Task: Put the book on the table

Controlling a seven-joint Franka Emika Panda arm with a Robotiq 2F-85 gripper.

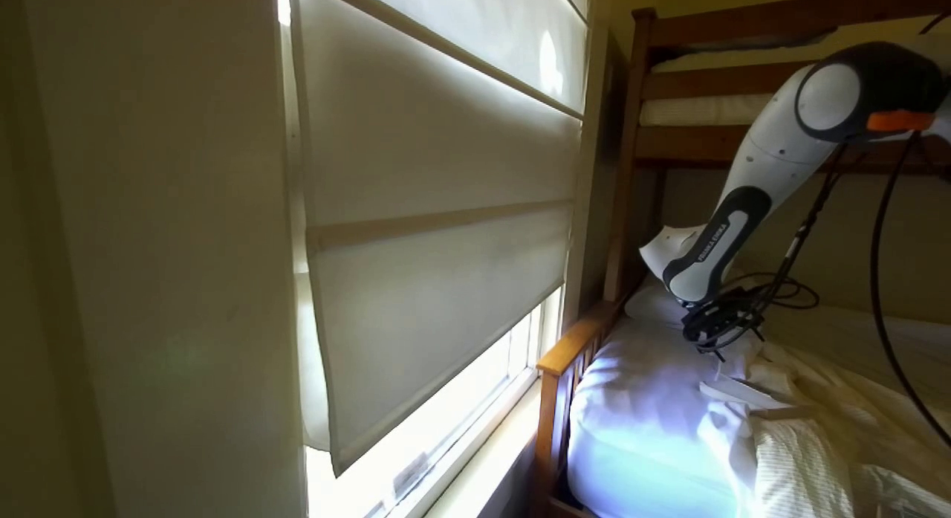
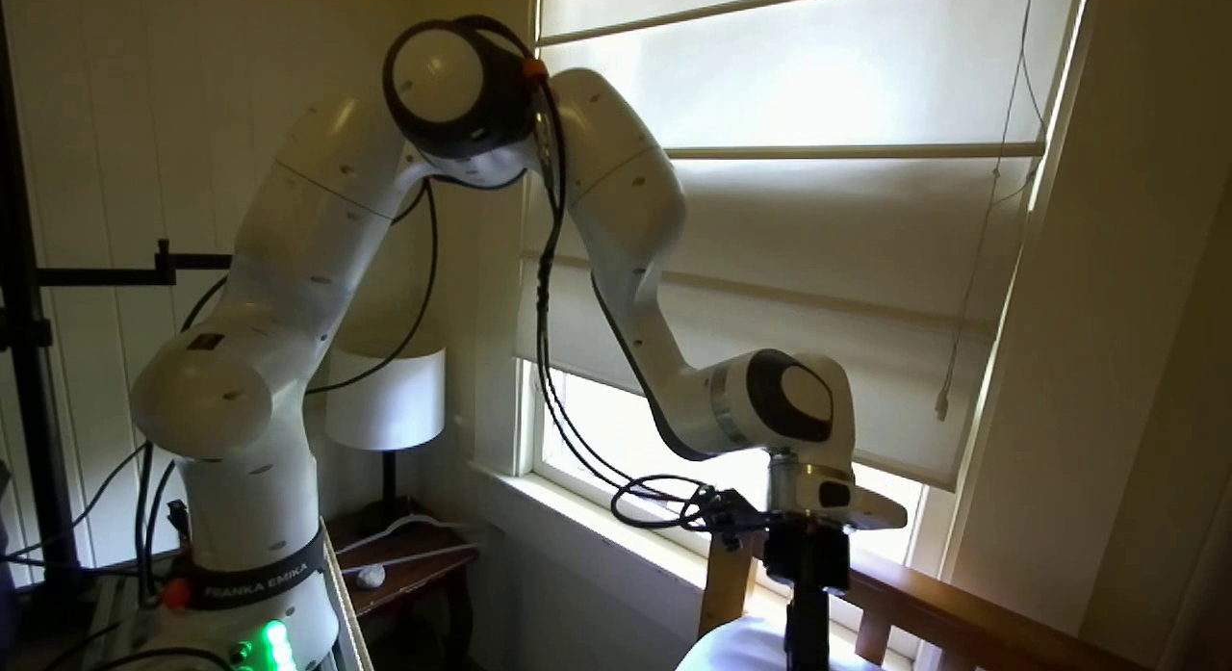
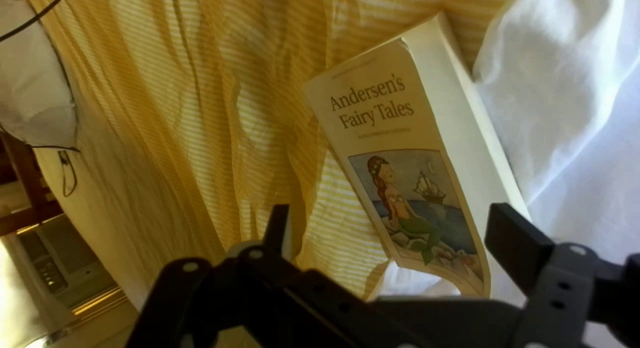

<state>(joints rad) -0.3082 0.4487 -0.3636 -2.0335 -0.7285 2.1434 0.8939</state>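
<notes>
"One book (image 3: 385, 133) is seen where?"

"Right of centre in the wrist view, laid on rumpled bedding (image 3: 225, 123)."

"How is the gripper (image 3: 391, 230) set?"

"Spread wide along the lower edge; the book's bottom is overlapped by it, but contact cannot be told."

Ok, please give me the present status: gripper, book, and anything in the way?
Gripper open, empty. Book on rumpled bedding, front cover showing. No obstacle seen between them; loose folds might snag.

In the wrist view, the Andersen's Fairy Tales book (image 3: 417, 161) lay on bedding (image 3: 265, 113), a pillow (image 3: 37, 83) at its nine o'clock.
</notes>
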